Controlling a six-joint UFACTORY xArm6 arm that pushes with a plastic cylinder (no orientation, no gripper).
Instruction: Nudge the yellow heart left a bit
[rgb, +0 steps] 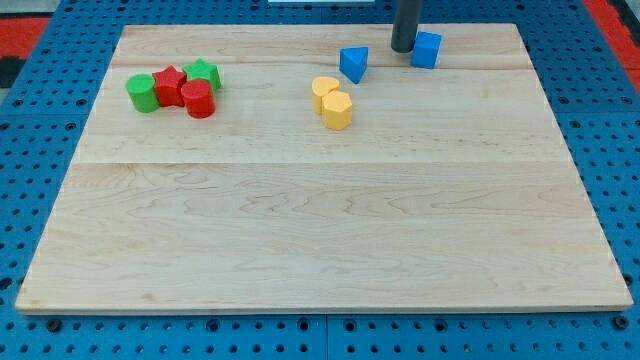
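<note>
The yellow heart (325, 90) lies on the wooden board (320, 230) above the middle, touching a yellow hexagon (338, 110) just below and to its right. My tip (404, 48) rests on the board near the view's top, well to the upper right of the heart. It stands between a blue triangle (354, 63) on its left and a blue cube (427, 49) close on its right. The blue triangle lies between my tip and the heart.
At the upper left sits a tight cluster: a green cylinder (142, 92), a red star (170, 84), a green star (203, 74) and a red cylinder (198, 99). The board lies on a blue perforated table (30, 150).
</note>
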